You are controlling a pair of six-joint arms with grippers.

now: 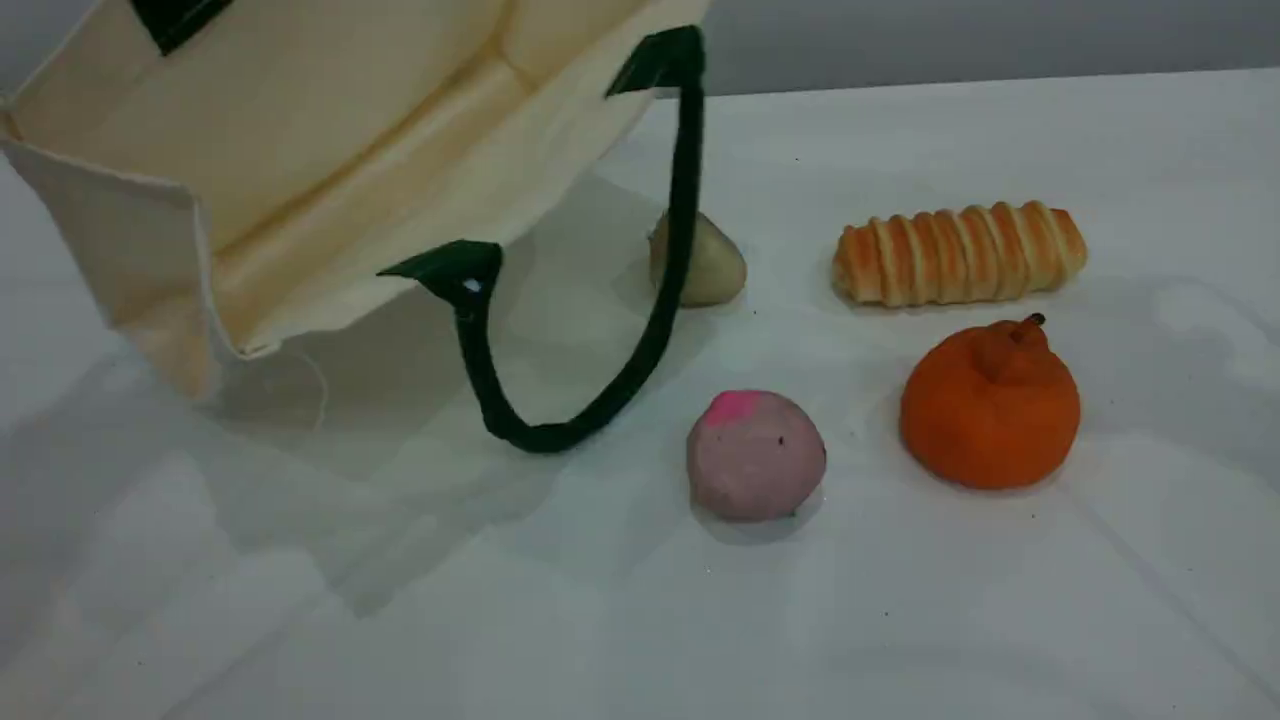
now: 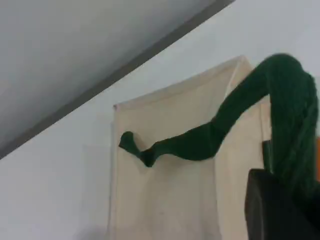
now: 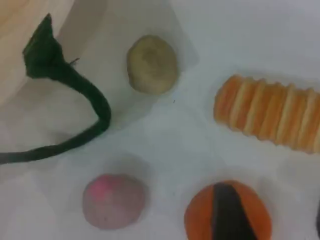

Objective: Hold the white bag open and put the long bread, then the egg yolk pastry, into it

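Observation:
The white bag (image 1: 300, 150) hangs tilted at the top left, lifted off the table, its mouth gaping toward the foods. One dark green handle (image 1: 660, 300) dangles in a loop down to the table. In the left wrist view the other green handle (image 2: 200, 142) runs across the bag (image 2: 170, 190) into my left gripper (image 2: 282, 200), which is shut on it. The long bread (image 1: 960, 255) lies on the table at the right, also seen as the long bread (image 3: 270, 120). The egg yolk pastry (image 1: 712, 265) sits just behind the hanging handle, and the pastry (image 3: 151, 64) lies below my right gripper's camera. A dark fingertip (image 3: 227, 212) of my right gripper shows over the orange fruit.
A pink ball (image 1: 755, 455) lies in front of the pastry. An orange stemmed fruit (image 1: 990, 405) sits in front of the bread. The table's far edge runs behind the bread.

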